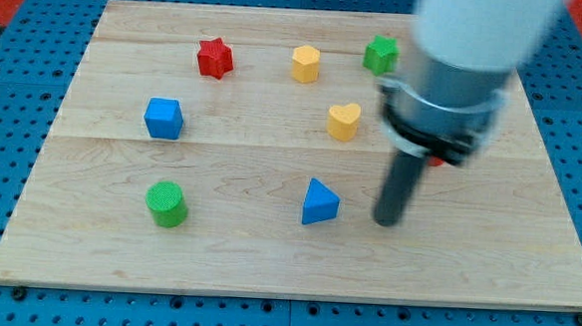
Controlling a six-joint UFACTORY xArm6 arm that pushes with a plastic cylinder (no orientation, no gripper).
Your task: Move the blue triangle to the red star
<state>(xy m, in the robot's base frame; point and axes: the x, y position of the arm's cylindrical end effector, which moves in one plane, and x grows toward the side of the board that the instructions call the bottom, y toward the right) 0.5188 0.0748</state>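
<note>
Camera view shows my tip (389, 222), a bare rod with no hand to part or clamp, resting on the table (87, 252) just right of the blue triangle (319, 203), seemingly placed to shove it up-left toward the far-off red star (215, 57), while the arm hides most of a small red piece (437, 162).

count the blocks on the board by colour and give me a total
Red: 2, the red star and a red block mostly hidden behind the arm
Yellow: 2, the yellow hexagon and yellow heart
Green: 2, the green star and green cylinder
Blue: 2, the blue cube and blue triangle
Total: 8
</note>
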